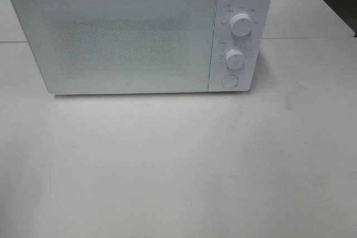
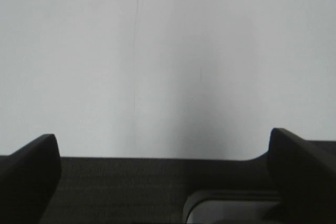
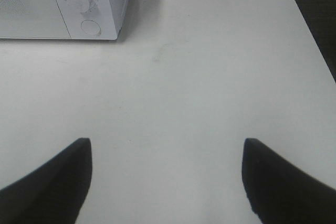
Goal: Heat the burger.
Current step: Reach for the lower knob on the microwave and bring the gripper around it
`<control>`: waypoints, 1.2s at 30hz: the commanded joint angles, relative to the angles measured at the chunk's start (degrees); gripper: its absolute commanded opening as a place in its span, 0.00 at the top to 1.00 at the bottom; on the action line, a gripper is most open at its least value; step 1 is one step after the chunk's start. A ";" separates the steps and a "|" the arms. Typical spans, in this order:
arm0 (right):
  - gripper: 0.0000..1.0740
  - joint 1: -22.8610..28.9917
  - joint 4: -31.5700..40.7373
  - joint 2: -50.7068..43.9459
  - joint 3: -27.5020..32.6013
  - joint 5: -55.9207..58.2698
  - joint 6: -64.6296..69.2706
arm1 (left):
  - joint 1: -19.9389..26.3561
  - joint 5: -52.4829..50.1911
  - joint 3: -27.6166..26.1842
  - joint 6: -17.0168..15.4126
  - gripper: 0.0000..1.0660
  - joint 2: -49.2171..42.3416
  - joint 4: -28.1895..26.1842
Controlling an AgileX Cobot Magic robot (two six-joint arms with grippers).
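Sitting shut on a white table (image 1: 178, 165), a white microwave (image 1: 122, 37); left gripper (image 2: 163, 134) and right gripper (image 3: 167, 140) gape wide, grasping nothing.

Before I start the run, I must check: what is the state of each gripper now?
Left gripper: open, jaws wide apart, holding nothing.
Right gripper: open, holding nothing.

The left gripper (image 2: 163, 135), black and with two blunt fingers (image 2: 29, 179), stands wide open, and nothing is held between them. The right gripper (image 3: 167, 141), also black with two pointed fingertips (image 3: 58, 182), is spread wide too, its gap free.
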 commanded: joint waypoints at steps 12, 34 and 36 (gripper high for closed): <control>0.30 -0.23 -0.23 -1.49 0.17 -0.46 -0.46 | 0.23 -4.24 2.46 0.00 0.06 -19.60 -5.39; 0.30 -0.23 -0.29 -1.49 0.17 -0.46 -0.46 | 3.09 -4.35 2.46 0.00 0.06 -31.11 -6.07; 0.30 -0.23 -0.29 -1.49 0.17 -0.46 -0.46 | 3.09 -4.35 2.46 0.00 0.06 -31.11 -6.07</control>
